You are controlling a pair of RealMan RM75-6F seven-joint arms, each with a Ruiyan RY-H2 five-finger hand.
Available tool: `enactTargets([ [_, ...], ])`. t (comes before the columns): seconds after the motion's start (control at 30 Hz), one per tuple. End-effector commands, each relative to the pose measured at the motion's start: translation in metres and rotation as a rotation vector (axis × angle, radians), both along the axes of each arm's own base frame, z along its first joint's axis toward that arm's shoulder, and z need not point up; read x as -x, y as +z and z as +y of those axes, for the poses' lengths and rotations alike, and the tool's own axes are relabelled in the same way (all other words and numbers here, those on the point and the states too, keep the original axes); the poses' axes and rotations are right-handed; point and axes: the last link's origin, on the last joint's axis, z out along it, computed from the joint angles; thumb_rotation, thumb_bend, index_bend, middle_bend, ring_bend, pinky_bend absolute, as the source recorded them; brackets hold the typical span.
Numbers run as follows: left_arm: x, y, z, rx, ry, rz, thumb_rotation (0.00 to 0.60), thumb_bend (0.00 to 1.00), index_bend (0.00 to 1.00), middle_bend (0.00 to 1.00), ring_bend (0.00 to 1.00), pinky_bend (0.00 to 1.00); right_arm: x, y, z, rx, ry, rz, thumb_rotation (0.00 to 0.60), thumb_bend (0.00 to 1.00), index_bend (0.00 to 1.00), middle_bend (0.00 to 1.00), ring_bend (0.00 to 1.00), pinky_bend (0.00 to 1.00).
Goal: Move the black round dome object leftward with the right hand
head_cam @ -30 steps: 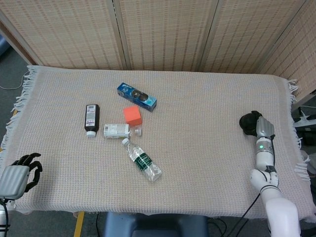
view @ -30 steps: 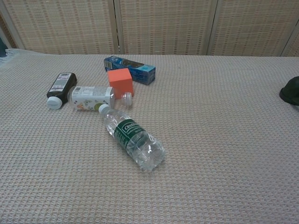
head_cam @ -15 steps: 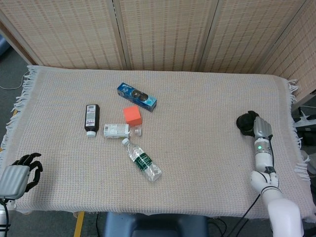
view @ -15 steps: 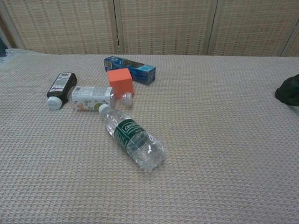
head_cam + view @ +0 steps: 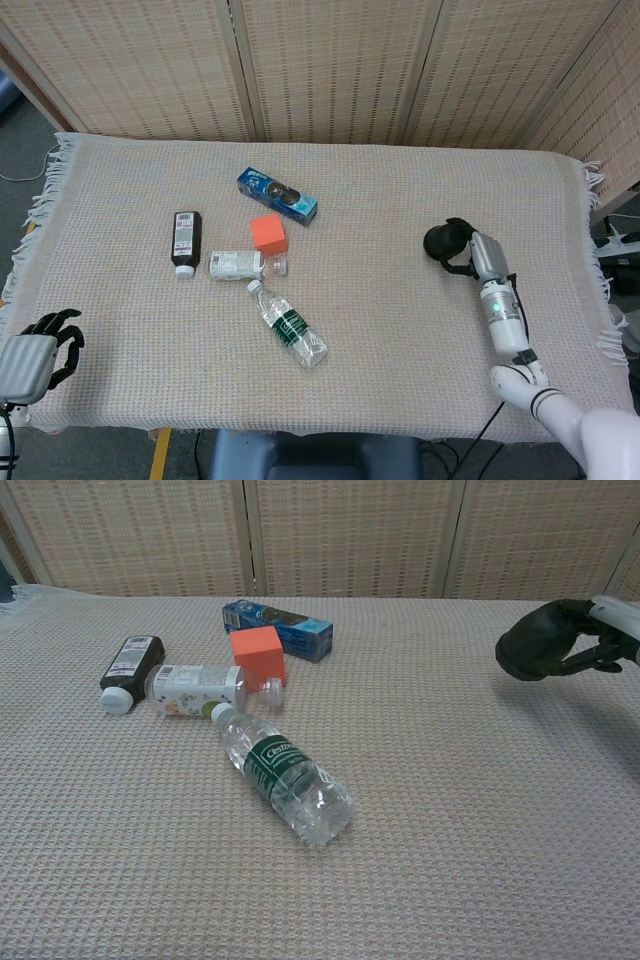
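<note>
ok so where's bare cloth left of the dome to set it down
Bare cloth runs from the black dome in the right hand leftward to the water bottle and blue box. Crowded beyond: orange cube, white bottle, dark bottle.

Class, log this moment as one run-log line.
phase: carrying | right robot hand: holds black dome, off the cloth | left robot hand: idle at table edge | goal: leftward move underway
</note>
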Motion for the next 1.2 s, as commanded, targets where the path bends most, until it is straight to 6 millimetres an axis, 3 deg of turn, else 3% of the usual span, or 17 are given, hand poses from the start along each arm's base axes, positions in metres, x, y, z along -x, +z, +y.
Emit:
enactTargets([
  [0.03, 0.0, 0.001, 0.0, -0.005, 0.002, -0.002, 0.6, 0.6, 0.57, 0.26, 0.27, 0.47, -0.016, 0.017, 0.031, -0.013, 0.115, 0.101, 0.6, 0.95, 1.0, 0.9, 0.76, 0.94],
  [0.17, 0.0, 0.002, 0.001, -0.003, 0.004, -0.002, 0.6, 0.6, 0.49, 0.26, 0.27, 0.47, -0.005, 0.009, 0.034, -0.185, 0.062, 0.327, 0.6, 0.94, 1.0, 0.9, 0.76, 0.94],
  [0.3, 0.0, 0.001, 0.001, 0.003, 0.007, 0.006, 0.6, 0.6, 0.49, 0.26, 0.27, 0.47, 0.0, 0.01, 0.035, -0.266, 0.005, 0.549, 0.6, 0.93, 1.0, 0.9, 0.76, 0.94],
  [0.47, 0.0, 0.001, 0.001, 0.004, 0.009, 0.009, 0.6, 0.61, 0.48, 0.26, 0.27, 0.47, -0.005, 0.01, 0.036, -0.28, -0.036, 0.617, 0.6, 0.91, 1.0, 0.9, 0.76, 0.94],
  [0.53, 0.0, 0.001, 0.001, 0.002, 0.01, 0.008, 0.6, 0.61, 0.48, 0.26, 0.27, 0.47, -0.017, 0.007, 0.037, -0.259, -0.045, 0.57, 0.6, 0.9, 1.0, 0.9, 0.76, 0.94],
  [0.57, 0.0, 0.002, 0.001, -0.001, 0.015, 0.009, 0.6, 0.6, 0.49, 0.26, 0.27, 0.47, -0.046, 0.005, 0.037, -0.193, -0.019, 0.317, 0.6, 0.89, 1.0, 0.9, 0.76, 0.94],
  [0.6, 0.0, 0.002, 0.001, -0.002, 0.016, 0.009, 0.6, 0.6, 0.49, 0.26, 0.27, 0.47, -0.053, 0.007, 0.04, -0.155, 0.017, 0.213, 0.6, 0.89, 1.0, 0.9, 0.76, 0.94],
  [0.73, 0.0, 0.002, 0.0, 0.002, 0.015, 0.008, 0.6, 0.6, 0.48, 0.26, 0.27, 0.47, -0.055, 0.013, 0.042, -0.026, 0.156, -0.033, 0.6, 0.89, 1.0, 0.9, 0.76, 0.94],
  [1.03, 0.0, 0.001, 0.001, 0.004, 0.017, 0.01, 0.6, 0.6, 0.48, 0.26, 0.27, 0.47, -0.049, 0.02, 0.039, 0.11, 0.272, -0.154, 0.6, 0.89, 1.0, 0.9, 0.76, 0.94],
  [1.2, 0.0, 0.001, 0.001, 0.007, 0.02, 0.011, 0.6, 0.6, 0.48, 0.26, 0.27, 0.47, -0.036, 0.018, 0.034, 0.0, 0.218, -0.015, 0.6, 0.89, 1.0, 0.9, 0.76, 0.94],
])
